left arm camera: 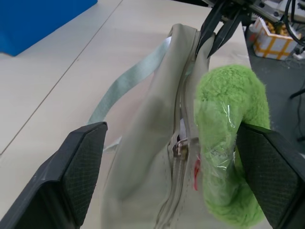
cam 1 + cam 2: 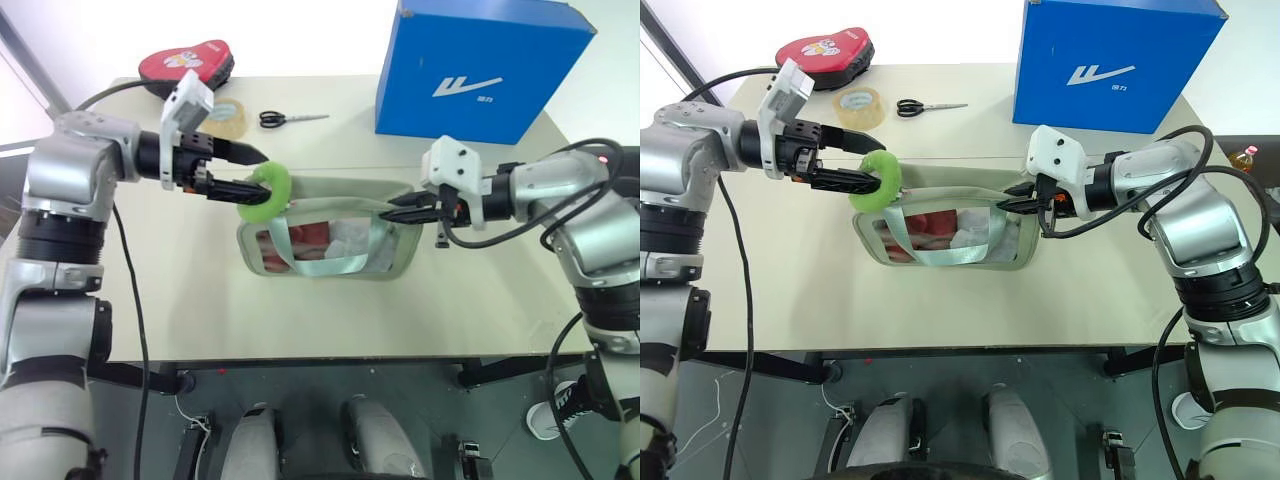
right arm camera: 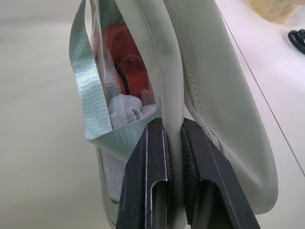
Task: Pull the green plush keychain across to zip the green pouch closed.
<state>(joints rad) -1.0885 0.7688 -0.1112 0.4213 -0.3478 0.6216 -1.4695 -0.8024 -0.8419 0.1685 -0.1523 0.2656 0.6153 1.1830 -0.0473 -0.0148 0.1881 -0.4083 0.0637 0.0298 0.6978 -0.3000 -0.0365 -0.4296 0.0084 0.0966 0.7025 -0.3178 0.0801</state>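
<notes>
Reddish and white contents are seen inside the green pouch (image 2: pixel 330 240), its long axis spanning both grippers. The right gripper (image 2: pixel 393 213) jaws are clamped on the pouch's end; the left gripper (image 2: pixel 240 170) jaws are spread, the green plush keychain (image 2: pixel 265 194) against one.

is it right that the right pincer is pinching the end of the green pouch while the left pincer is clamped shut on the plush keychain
Not quite. The right pincer is indeed shut on the end of the green pouch, but the left pincer is open, not clamped. The left wrist view shows its fingers spread wide, with the green plush keychain resting against just one of them.
</notes>
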